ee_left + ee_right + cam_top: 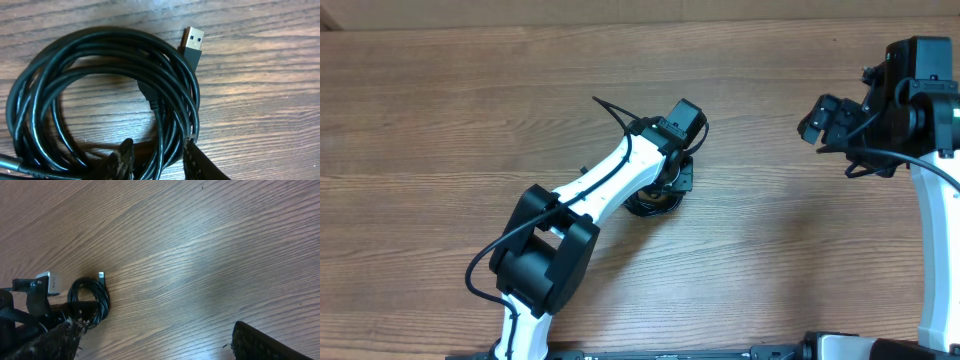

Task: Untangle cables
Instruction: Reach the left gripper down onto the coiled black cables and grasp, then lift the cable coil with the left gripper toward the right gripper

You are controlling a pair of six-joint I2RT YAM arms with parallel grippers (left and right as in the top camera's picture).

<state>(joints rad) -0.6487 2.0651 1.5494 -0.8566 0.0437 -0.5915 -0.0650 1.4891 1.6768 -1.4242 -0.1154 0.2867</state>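
The task is hardly begun: the cables (30, 110) lie in one tight coil on the counter (440, 120), with one USB plug (192, 41) sticking out. The left jaws stand around strands at the coil's edge, though I cannot tell if they pinch them; the right jaws are released, well apart. The left arm covers the coil from above, so the number of cables is unclear.

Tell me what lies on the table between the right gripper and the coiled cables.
Only bare wooden table lies between the right gripper and the coiled cables, as the overhead view shows; the right wrist view agrees.
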